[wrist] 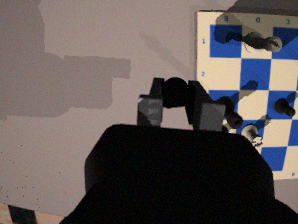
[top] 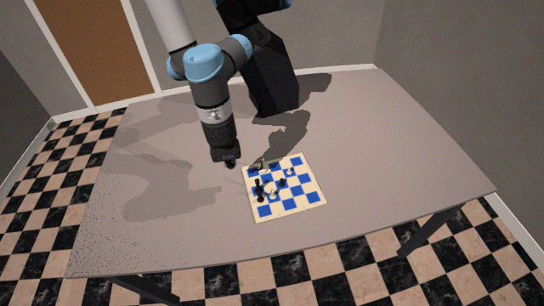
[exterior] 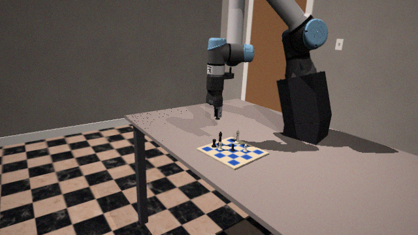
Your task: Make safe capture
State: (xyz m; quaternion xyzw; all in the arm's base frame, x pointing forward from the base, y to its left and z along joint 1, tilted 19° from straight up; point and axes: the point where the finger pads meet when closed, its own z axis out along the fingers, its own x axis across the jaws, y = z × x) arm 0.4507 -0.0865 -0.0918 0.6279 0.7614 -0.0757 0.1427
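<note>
My gripper (top: 229, 163) (exterior: 217, 115) (wrist: 175, 93) is shut on a small black chess piece (wrist: 174, 88), seemingly a pawn; only its round top shows between the fingers. It hangs above the bare table, left of the board and apart from it. The blue-and-cream chessboard (top: 290, 205) (exterior: 234, 162) (wrist: 224, 42) lies on the table. On it stand a tall black piece (top: 257, 187) (exterior: 220, 136), a black pawn (top: 281, 183) (exterior: 232, 147), a tall white piece (exterior: 238, 137), and white pawns (top: 272, 195) (top: 290, 171) (exterior: 245, 147).
The grey table (top: 382, 140) (exterior: 326, 183) stretches wide around the board. The arm's black base (top: 272, 81) (exterior: 305, 108) stands behind the board. The table's front edge runs a little beyond the board in the top view.
</note>
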